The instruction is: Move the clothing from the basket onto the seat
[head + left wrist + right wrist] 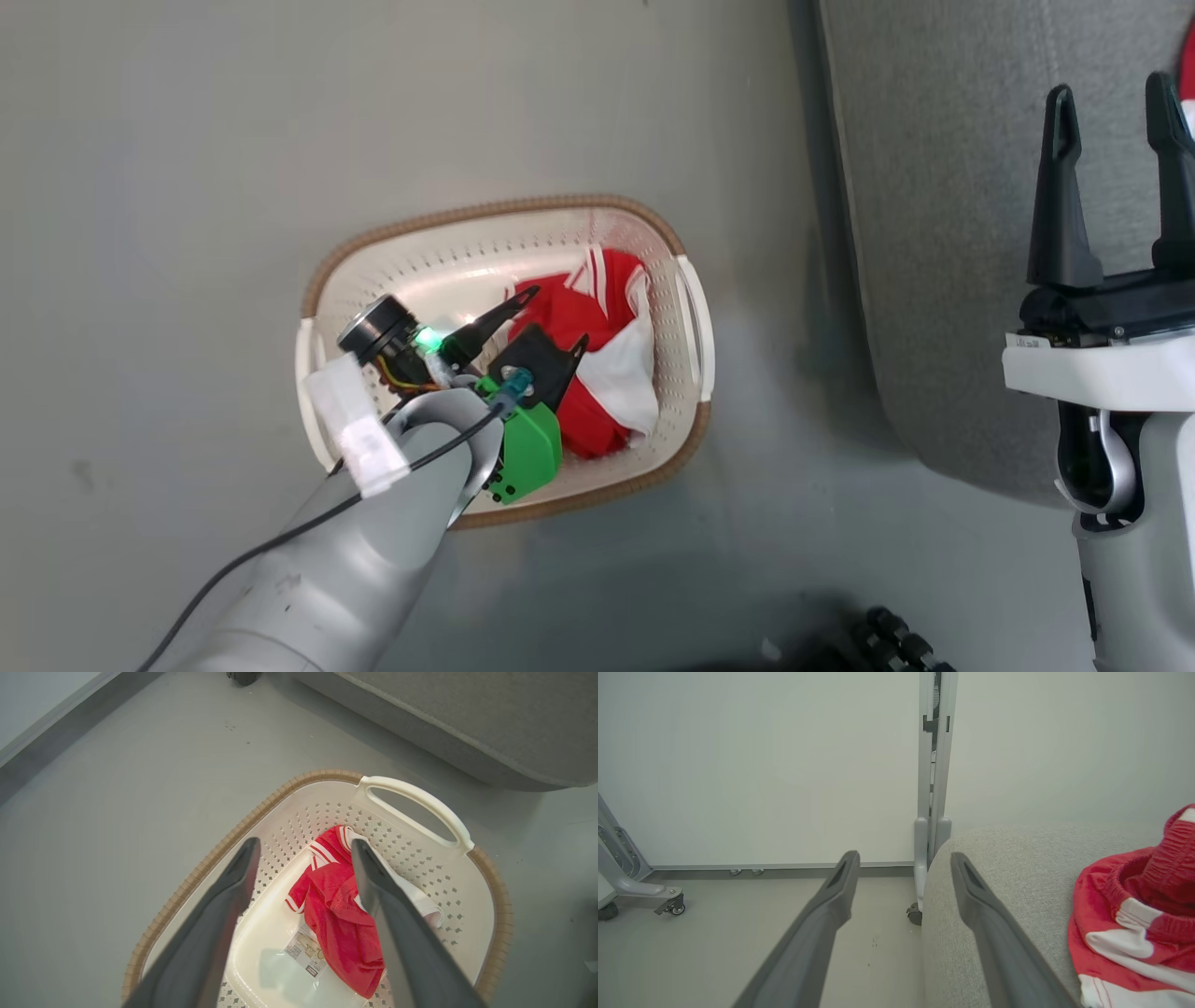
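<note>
At the lower left of the head view the pale forearm reaches up into the frame, and the left gripper [560, 317] hangs over the basket [485, 210] with its two dark fingers spread wide and nothing between them. Right beneath it, toward the basket's right half, lies the clothing [588, 429], a crumpled red piece with white stripes and a white panel. The left wrist view shows a paper label [306, 952] on the bare basket bottom just beside the fabric.

To my eye the step is the pick. The fingers should come straight down astride the bunched red fold rather than the flat white panel, and close before the tips scrape the plastic. The lift should then go high enough that the trailing cloth clears the rim and the handle [420, 802].

Further off, at the right of the head view, stands the grey seat [934, 233]. The right gripper [1110, 89] hovers over it, open and empty. Another red-and-white garment [1125, 914] already lies on the cushion.
</note>
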